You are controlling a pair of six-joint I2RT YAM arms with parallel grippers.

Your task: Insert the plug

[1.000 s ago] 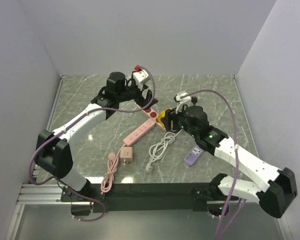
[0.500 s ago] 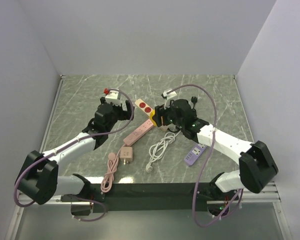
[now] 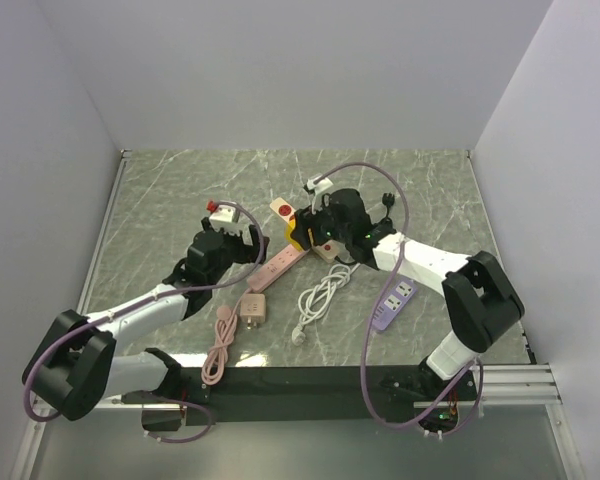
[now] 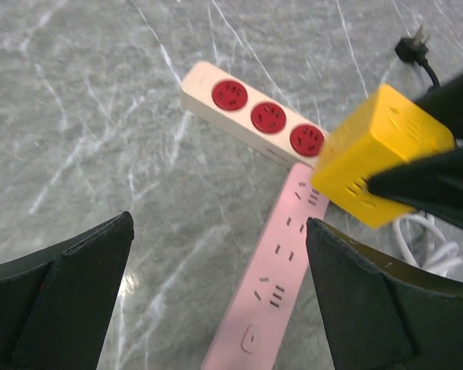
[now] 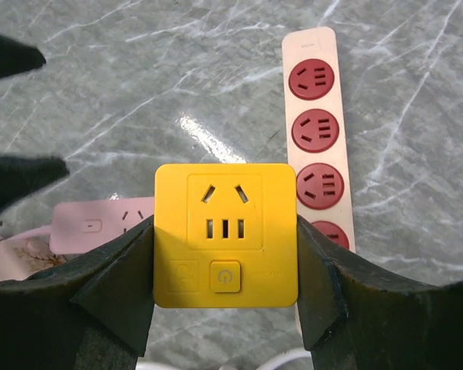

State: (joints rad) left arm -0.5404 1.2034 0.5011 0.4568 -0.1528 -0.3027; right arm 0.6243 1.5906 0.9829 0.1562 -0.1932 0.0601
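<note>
The yellow cube plug (image 5: pixel 225 235) is clamped between my right gripper's (image 5: pixel 225 239) two fingers, socket face toward the wrist camera. In the top view the plug (image 3: pixel 296 237) is at the table's middle, held by the right gripper (image 3: pixel 302 238). It is beside the middle of the cream power strip with red sockets (image 5: pixel 315 146) and over the far end of the pink power strip (image 5: pixel 100 223). My left gripper (image 4: pixel 220 231) is open and empty above the pink strip (image 4: pixel 282 285), with the plug (image 4: pixel 382 154) ahead to its right. In the top view the left gripper (image 3: pixel 242 240) is left of the plug.
A purple power strip (image 3: pixel 395 303) lies at the near right. A coiled white cable (image 3: pixel 320 295) lies near the middle. The pink strip's cord and plug (image 3: pixel 252 305) trail toward the near edge. A black plug (image 4: pixel 410 48) lies behind the cream strip.
My left gripper has pulled back from the cream strip's far end toward the near left. My right gripper has carried the yellow plug leftward to beside the cream strip's middle.
</note>
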